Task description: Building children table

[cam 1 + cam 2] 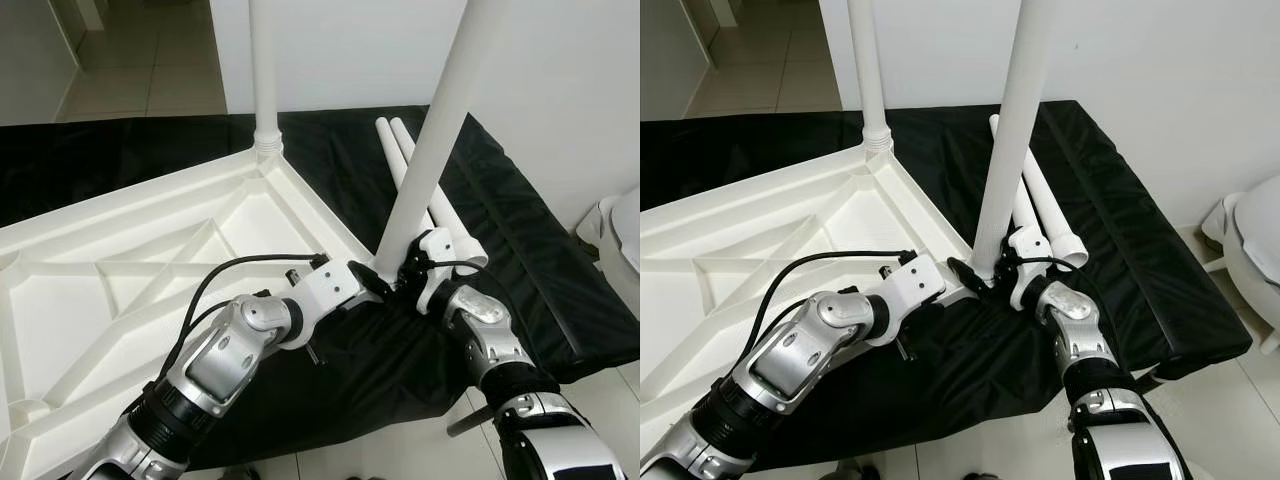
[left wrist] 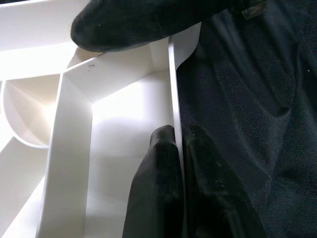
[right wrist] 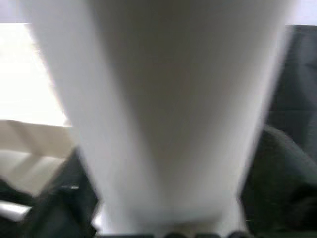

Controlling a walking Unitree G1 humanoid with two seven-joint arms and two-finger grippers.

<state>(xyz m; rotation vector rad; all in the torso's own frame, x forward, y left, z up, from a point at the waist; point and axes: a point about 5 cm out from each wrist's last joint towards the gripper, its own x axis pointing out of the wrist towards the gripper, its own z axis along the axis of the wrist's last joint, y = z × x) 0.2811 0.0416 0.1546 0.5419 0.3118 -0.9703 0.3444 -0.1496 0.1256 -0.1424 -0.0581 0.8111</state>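
A white plastic table top (image 1: pixel 150 260) lies upside down on a black cloth. One white leg (image 1: pixel 264 70) stands upright in its far corner. A second white leg (image 1: pixel 440 120) stands tilted at the near right corner, its foot at the corner socket. My right gripper (image 1: pixel 408 272) is shut around the base of this leg; its black fingers (image 3: pixel 282 168) flank the leg (image 3: pixel 178 99) in the right wrist view. My left gripper (image 2: pixel 181 130) is shut on the table top's thin rim (image 2: pixel 172 74) beside that corner. Two loose legs (image 1: pixel 1045 200) lie on the cloth behind.
The black cloth (image 1: pixel 520 230) covers a low padded surface running to the right. A white wall stands behind. A white rounded object (image 1: pixel 622 235) sits on the tiled floor at the right edge. An open doorway with tiles (image 1: pixel 150 60) lies at the far left.
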